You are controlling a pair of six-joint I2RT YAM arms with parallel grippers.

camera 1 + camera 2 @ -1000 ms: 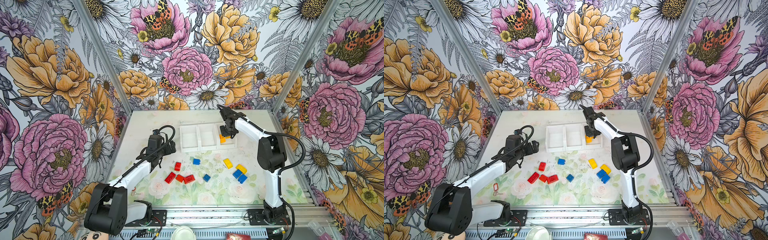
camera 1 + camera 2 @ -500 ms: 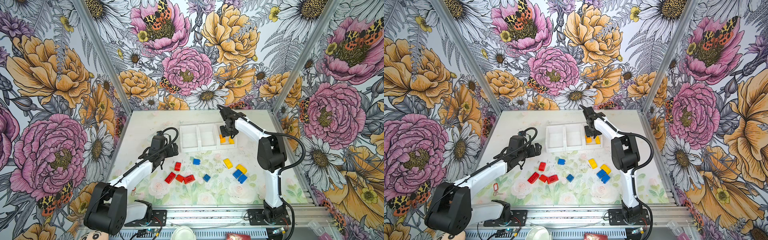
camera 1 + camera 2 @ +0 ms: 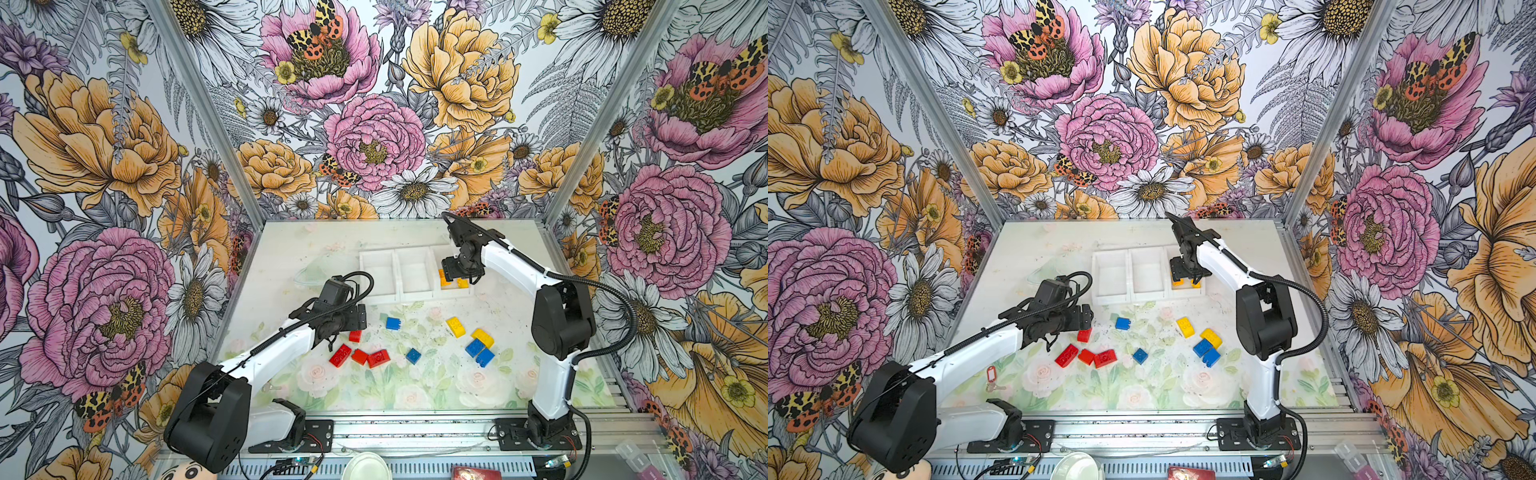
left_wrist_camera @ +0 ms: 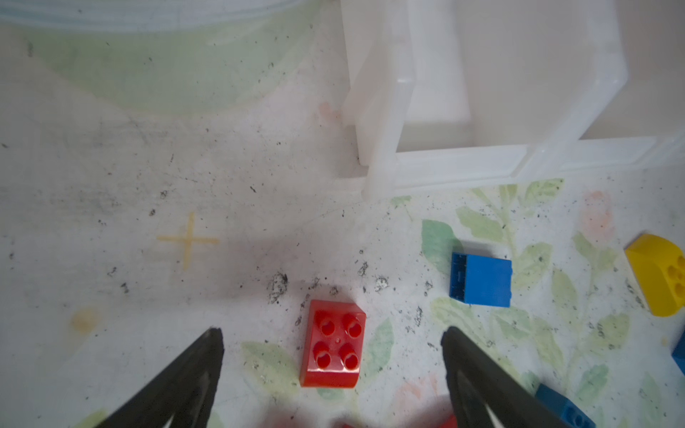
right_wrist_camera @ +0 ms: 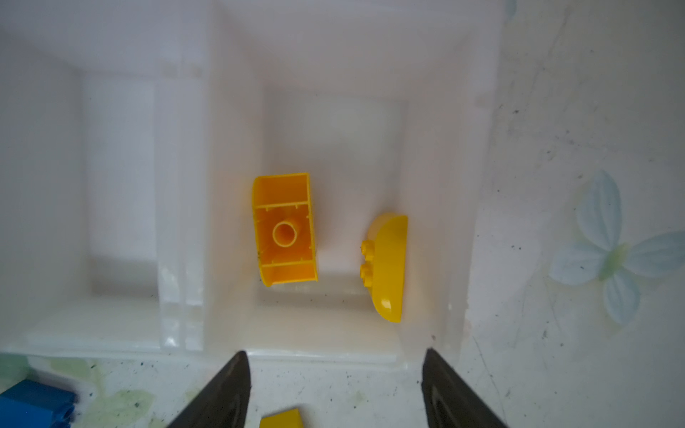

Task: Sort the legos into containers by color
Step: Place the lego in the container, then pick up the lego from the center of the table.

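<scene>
Left end effector (image 4: 330, 329): jaws wide, empty, over red lego (image 4: 333, 350), studs-up, left of tabletop (image 3: 291, 249) centre, near containers (image 3: 380, 297). Recommended: lower squarely, close on its long flat sides. Right end effector (image 5: 333, 352): wide, above end container (image 5: 437, 222) holding two yellow legos (image 5: 285, 229).

Enclosure, three-sided.

- Back wall (image 3: 374, 124): wallpaper of large drawn flowers on a pale ground, with pink and orange peonies, white daisies, grey ferns and spotted orange moths.
- Left wall (image 3: 83, 199) and right wall (image 3: 690, 216): same paper, shown in both top views.
- Corner posts (image 3: 203, 108): two bare metal strips rising from the table's back corners.
- Table (image 3: 415, 390): pale top. The near half has a faded print of roses and green leaves; toward the back it is plainer and whiter. Dark specks and scuffs throughout. A small yellow cross mark (image 4: 188, 240) shows in the left wrist view.
- Front rail (image 3: 415, 430): slotted metal along the near edge.
- Light: bright and even, with soft shadows.
</scene>
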